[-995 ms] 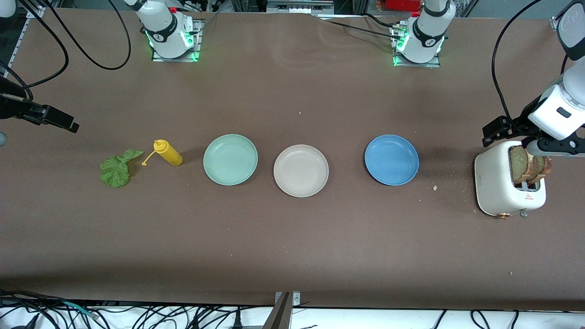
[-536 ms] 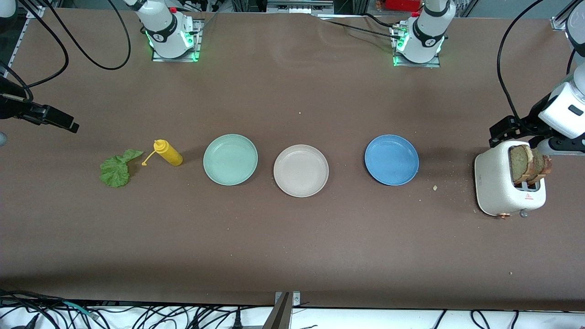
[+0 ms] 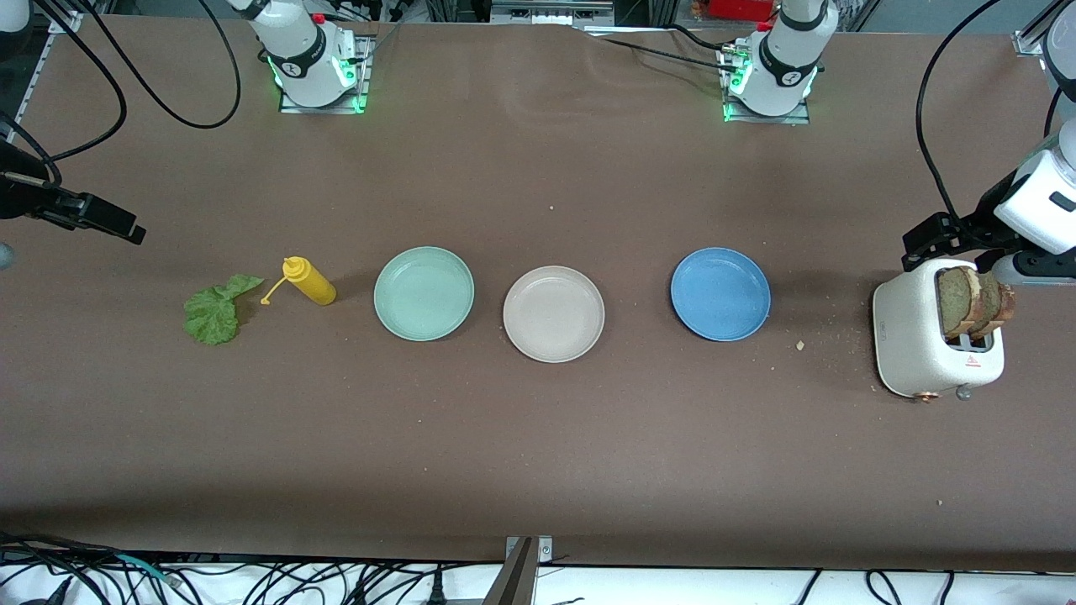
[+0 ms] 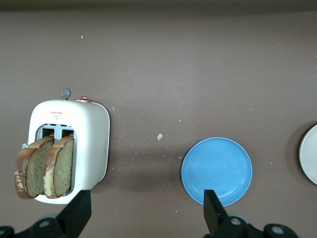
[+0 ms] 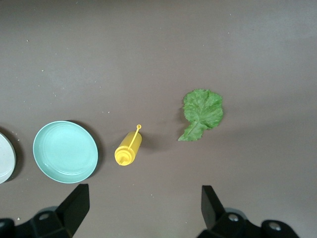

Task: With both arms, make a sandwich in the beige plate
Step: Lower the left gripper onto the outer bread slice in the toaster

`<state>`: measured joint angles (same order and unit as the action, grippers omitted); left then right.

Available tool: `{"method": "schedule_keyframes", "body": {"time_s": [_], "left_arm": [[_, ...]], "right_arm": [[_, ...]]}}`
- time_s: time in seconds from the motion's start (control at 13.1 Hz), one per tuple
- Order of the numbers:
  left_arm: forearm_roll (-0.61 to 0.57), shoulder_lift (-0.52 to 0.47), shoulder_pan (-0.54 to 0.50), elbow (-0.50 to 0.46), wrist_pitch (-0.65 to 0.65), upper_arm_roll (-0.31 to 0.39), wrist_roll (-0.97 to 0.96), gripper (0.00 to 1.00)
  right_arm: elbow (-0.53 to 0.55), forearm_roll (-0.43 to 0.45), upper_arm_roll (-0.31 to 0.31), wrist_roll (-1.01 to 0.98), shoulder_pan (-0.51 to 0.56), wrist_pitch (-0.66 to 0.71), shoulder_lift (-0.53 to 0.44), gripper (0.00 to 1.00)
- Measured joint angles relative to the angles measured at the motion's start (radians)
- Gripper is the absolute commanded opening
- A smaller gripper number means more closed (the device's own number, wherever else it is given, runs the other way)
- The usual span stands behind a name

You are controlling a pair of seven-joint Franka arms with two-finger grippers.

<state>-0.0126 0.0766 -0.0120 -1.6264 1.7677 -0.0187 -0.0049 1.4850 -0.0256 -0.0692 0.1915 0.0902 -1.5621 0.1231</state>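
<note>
The beige plate (image 3: pixel 553 313) lies bare at the table's middle, between the mint green and blue plates; its edge shows in the left wrist view (image 4: pixel 311 159). Two brown bread slices (image 3: pixel 968 301) stand upright in a white toaster (image 3: pixel 912 340) at the left arm's end, also seen in the left wrist view (image 4: pixel 44 169). A green lettuce leaf (image 3: pixel 213 313) lies flat at the right arm's end (image 5: pixel 202 111). My left gripper (image 3: pixel 958 252) hangs open and empty (image 4: pixel 146 218) above the table, by the toaster. My right gripper (image 3: pixel 92 220) hangs open and empty (image 5: pixel 143 213) above the lettuce end.
The mint green plate (image 3: pixel 424 293) and the blue plate (image 3: pixel 720 294) flank the beige one. A yellow squeeze bottle (image 3: pixel 309 281) stands upright between the lettuce and the mint plate. Crumbs dot the table between the blue plate and the toaster.
My left gripper has drifted a little toward the left arm's end of the table, beside the toaster. The right arm, bread, lettuce and plates have not moved.
</note>
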Motion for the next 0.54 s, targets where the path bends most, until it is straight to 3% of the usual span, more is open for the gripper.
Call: {"method": "schedule_keyframes", "body": {"time_s": [0.54], "left_arm": [[0.0, 0.0, -0.002, 0.002, -0.012, -0.004, 0.0, 1.0]], "right_arm": [[0.0, 0.0, 0.0, 0.0, 0.0, 0.0, 0.0, 1.0]]}}
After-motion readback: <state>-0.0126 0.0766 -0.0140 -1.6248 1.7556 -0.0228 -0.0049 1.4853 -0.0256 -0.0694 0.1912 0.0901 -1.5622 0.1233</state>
